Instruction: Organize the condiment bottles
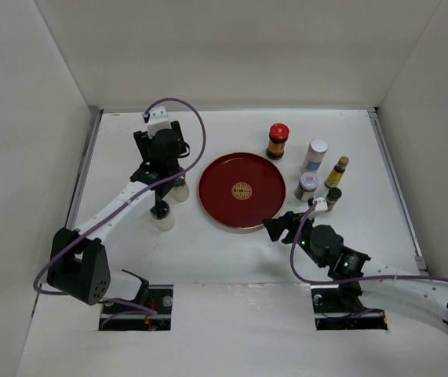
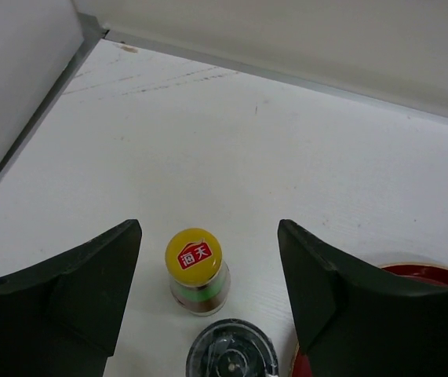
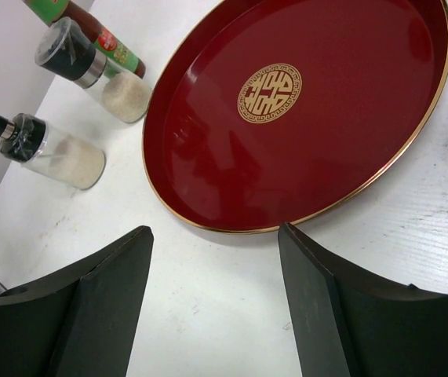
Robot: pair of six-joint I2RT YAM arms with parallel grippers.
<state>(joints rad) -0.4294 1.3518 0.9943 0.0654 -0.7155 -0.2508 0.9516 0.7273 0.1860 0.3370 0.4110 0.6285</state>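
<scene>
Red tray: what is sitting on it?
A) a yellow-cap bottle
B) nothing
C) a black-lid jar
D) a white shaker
B: the tray shows only bare red floor and its gold emblem.

The left arm [image 1: 118,208] is showing a long white tube between chunky black joints. A thin purple cable [image 1: 196,133] is looping over its top, by a small white block [image 1: 158,118]. The right arm [image 1: 349,263] is looking the same, black and white, with a purple cable [image 1: 380,279] trailing along it and a tiny green light [image 1: 304,242] glowing. Its wide fingers [image 3: 90,306] are looking flat, black and dull.
</scene>
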